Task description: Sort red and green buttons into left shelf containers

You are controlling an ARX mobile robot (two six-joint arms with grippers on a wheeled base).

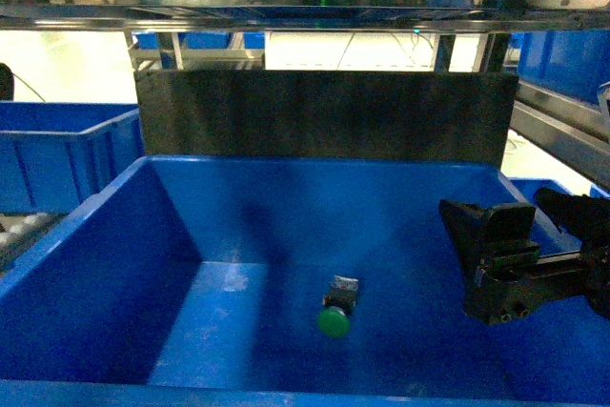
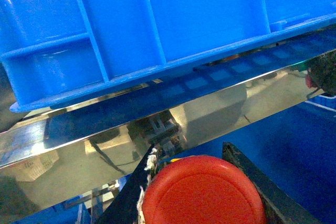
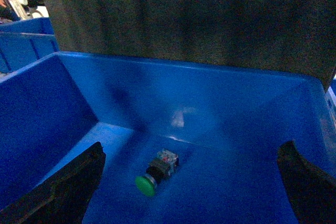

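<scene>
The green button (image 1: 335,315) lies on its side on the floor of the big blue bin (image 1: 114,226), a little right of the middle and toward the near wall, its round cap pointing to the near side and its dark stubby body (image 3: 161,164) with a pale end behind it. It looks like a small, stiff, fairly light piece of hard plastic; the domed cap is likely slick and could roll under a touch, so the squarer body just behind the cap seems the surer place to take it, across its flat sides. The right claw (image 1: 519,235) hovers inside the bin at the right, above and well apart from the button, its fingers (image 3: 58,190) spread wide and holding nothing. The red button (image 2: 202,191) sits between the fingers of the left claw (image 2: 207,182), cap toward the camera, so that claw is closed on it; it hangs below a shiny metal shelf rail (image 2: 157,129) with another blue bin (image 2: 157,19) resting on the rail. A dark upright panel (image 1: 324,116) stands behind the far wall of the big bin, and a second blue bin (image 1: 57,154) sits at the far left.
</scene>
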